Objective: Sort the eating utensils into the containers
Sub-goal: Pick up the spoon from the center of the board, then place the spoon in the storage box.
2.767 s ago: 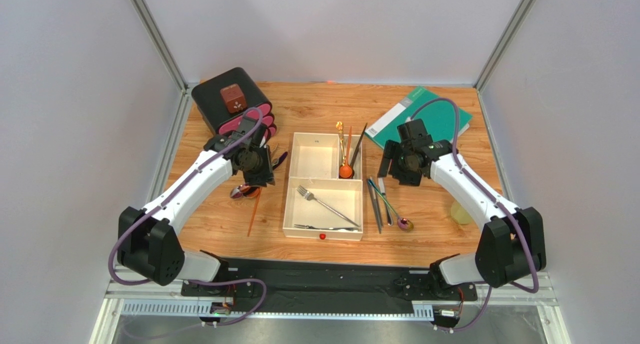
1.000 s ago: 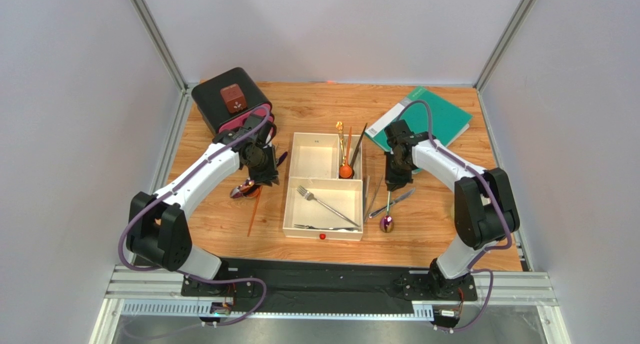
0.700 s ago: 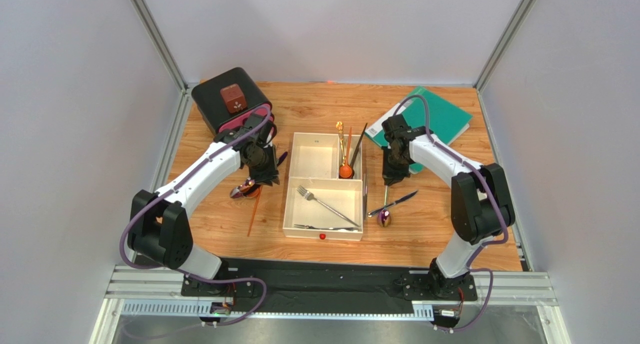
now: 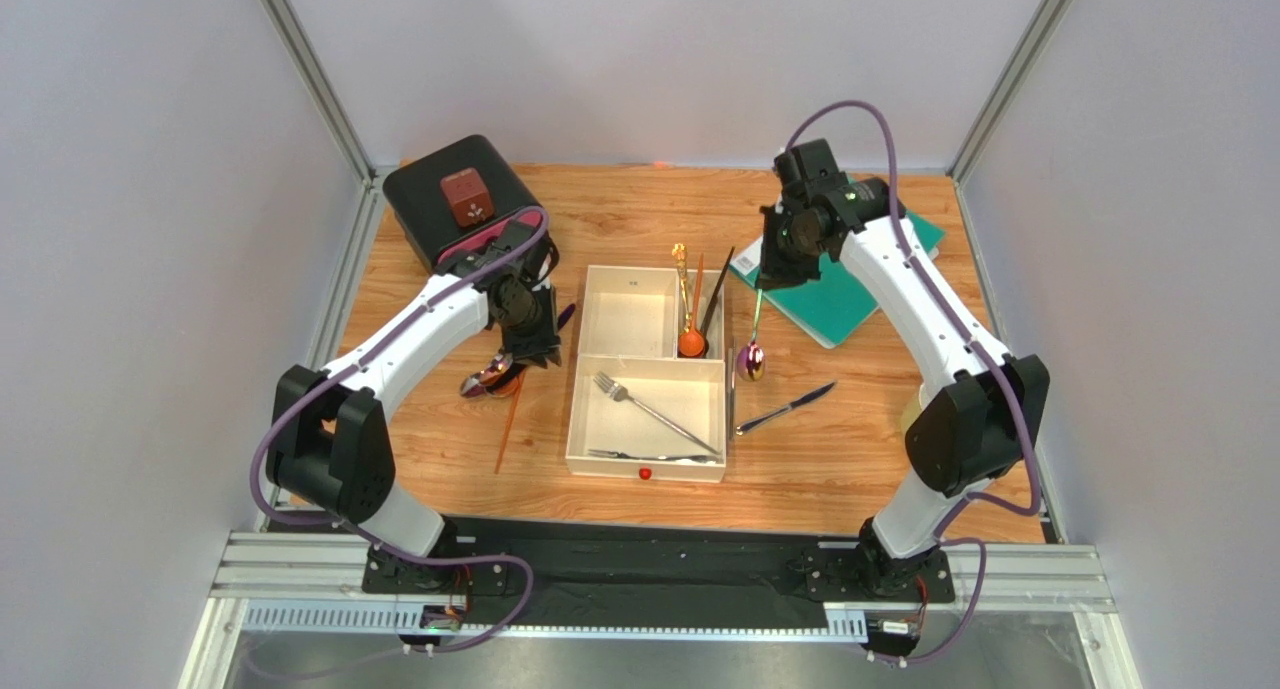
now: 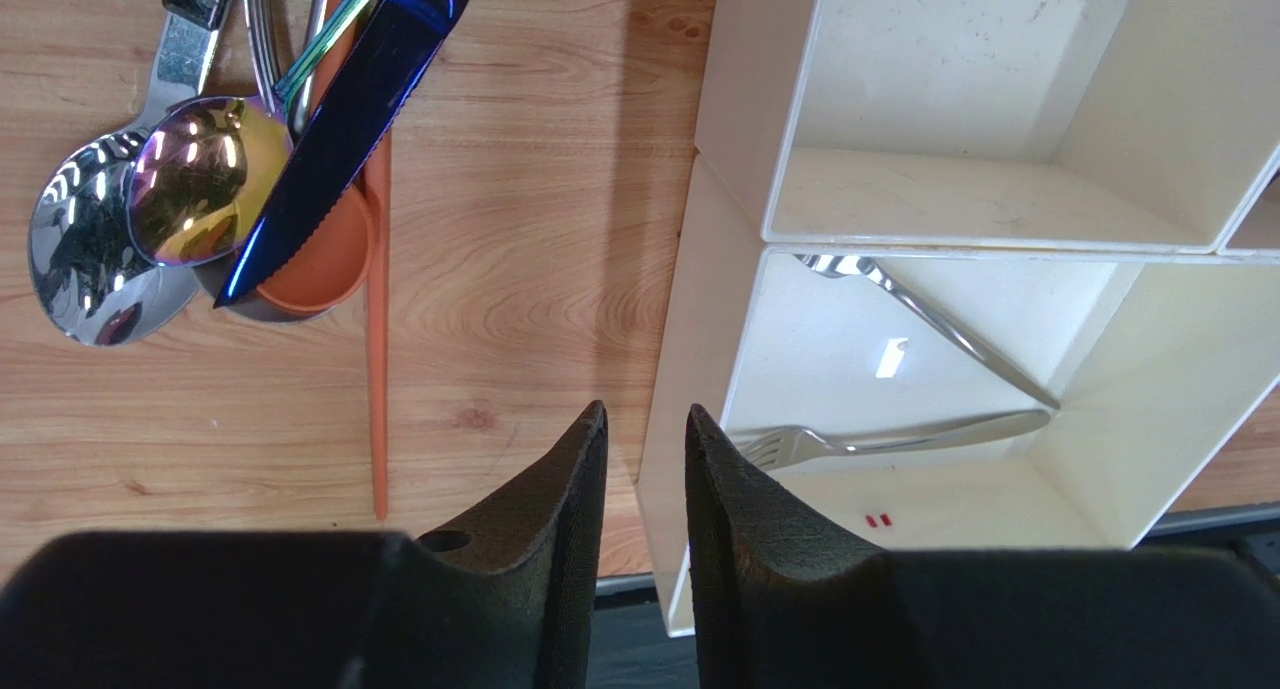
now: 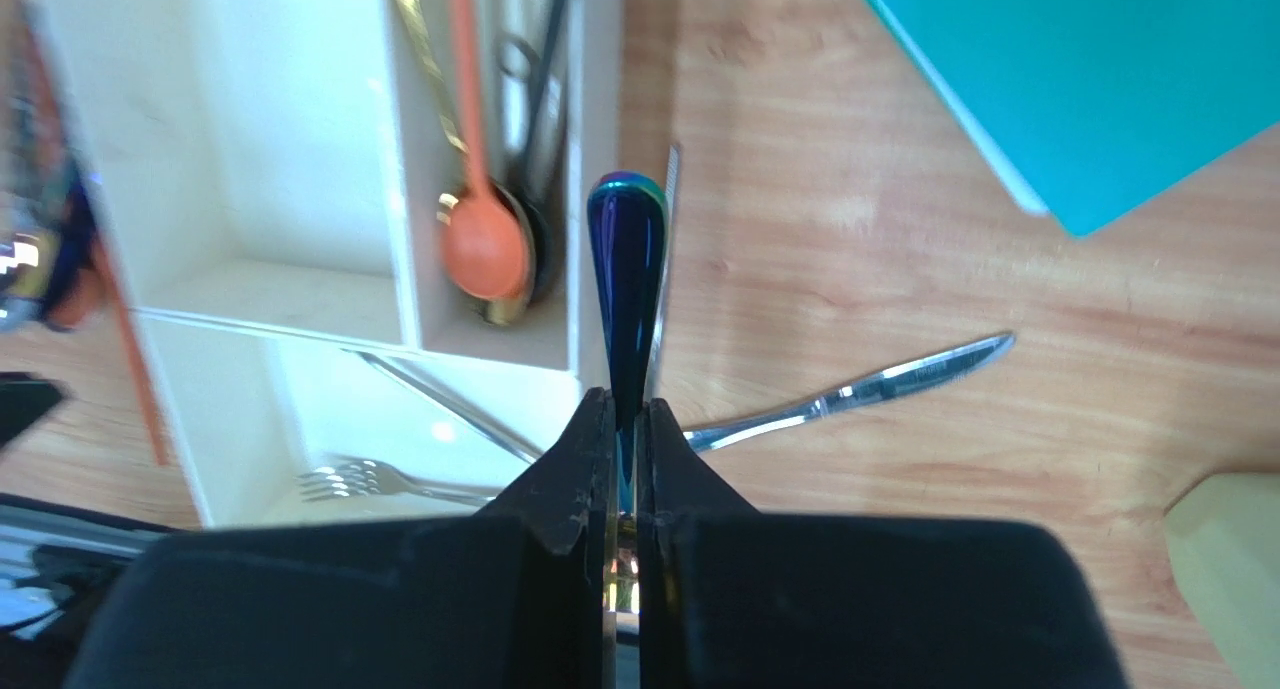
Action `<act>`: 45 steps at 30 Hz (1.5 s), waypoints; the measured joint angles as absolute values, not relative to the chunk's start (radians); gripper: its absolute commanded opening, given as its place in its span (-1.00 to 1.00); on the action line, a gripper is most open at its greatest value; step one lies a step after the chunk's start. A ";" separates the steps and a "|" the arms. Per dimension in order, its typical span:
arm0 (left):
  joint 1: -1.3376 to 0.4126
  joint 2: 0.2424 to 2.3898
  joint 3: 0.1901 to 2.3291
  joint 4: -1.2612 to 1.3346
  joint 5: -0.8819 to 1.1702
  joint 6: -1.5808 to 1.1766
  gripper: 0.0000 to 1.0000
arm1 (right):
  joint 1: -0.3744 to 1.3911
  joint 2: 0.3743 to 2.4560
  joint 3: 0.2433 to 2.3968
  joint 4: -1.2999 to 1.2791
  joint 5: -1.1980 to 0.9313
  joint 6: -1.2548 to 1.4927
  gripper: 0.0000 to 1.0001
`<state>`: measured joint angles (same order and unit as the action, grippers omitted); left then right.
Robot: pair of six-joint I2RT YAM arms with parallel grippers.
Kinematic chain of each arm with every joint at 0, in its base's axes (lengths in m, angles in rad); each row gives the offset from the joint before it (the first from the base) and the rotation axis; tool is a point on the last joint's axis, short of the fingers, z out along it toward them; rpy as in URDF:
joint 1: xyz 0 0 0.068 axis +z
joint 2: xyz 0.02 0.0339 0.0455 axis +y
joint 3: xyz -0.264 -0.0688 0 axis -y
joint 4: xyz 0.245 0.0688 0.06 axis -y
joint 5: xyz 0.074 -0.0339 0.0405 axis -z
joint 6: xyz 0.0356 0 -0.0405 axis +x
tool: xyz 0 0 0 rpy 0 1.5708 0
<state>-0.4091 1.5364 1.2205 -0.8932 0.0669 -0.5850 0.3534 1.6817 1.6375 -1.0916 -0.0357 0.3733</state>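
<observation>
Left pincer (image 5: 643, 464): slightly parted, empty, by the tray (image 5: 676, 359) left wall.
Loose utensils (image 5: 226, 179): heaped on the surface just beyond it, away from the tray.
Tray: spoon compartment (image 6: 496, 347) just left of the carried spoon.
Rainbow spoon (image 4: 751, 337): hangs upright, bowl down.
Right pincer (image 4: 774, 265): clamped on its handle.

Wooden table (image 4: 631, 217) with tray (image 4: 573, 419), knife (image 4: 786, 409), book (image 4: 824, 311), black box (image 4: 421, 194)

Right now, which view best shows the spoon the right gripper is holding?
Top external: the spoon hangs in full length from the right gripper, bowl down. Right wrist shows its handle broad-side, but the bowl is partly hidden between the fingers. Left wrist misses it.
</observation>
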 measured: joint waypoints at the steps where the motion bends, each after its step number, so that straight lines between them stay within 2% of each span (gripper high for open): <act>1: -0.409 1.539 1.221 -0.894 0.067 -0.583 -0.37 | 0.353 1.683 1.684 -1.097 -0.036 0.372 -1.00; 7: -0.409 1.547 1.221 -0.893 0.065 -0.573 -0.36 | 0.353 1.741 1.864 -1.066 -0.046 0.373 -1.00; 13: -0.407 1.547 1.227 -0.897 0.047 -0.569 -0.37 | 0.353 1.946 1.946 -1.015 -0.056 0.388 -1.00; 20: -0.403 1.546 1.227 -0.903 0.024 -0.569 -0.36 | 0.360 2.059 1.946 -0.975 -0.061 0.401 -1.00; 39: -0.398 1.529 1.227 -0.909 0.017 -0.570 -0.37 | 0.442 2.061 1.860 -0.890 -0.054 0.445 -0.99; 40: -0.398 1.529 1.227 -0.909 0.017 -0.570 -0.37 | 0.443 2.062 1.854 -0.885 -0.052 0.448 -0.94; 41: -0.398 1.529 1.227 -0.909 0.017 -0.570 -0.36 | 0.443 2.062 1.846 -0.881 -0.052 0.449 -0.77; 43: -0.398 1.529 1.227 -0.909 0.017 -0.570 -0.37 | 0.443 2.062 1.833 -0.871 -0.048 0.455 -0.55; 44: -0.398 1.529 1.227 -0.909 0.017 -0.570 -0.37 | 0.443 2.062 1.827 -0.869 -0.046 0.459 -0.30; 45: -0.398 1.529 1.227 -0.909 0.017 -0.570 -0.37 | 0.442 2.062 1.818 -0.870 -0.046 0.462 -0.30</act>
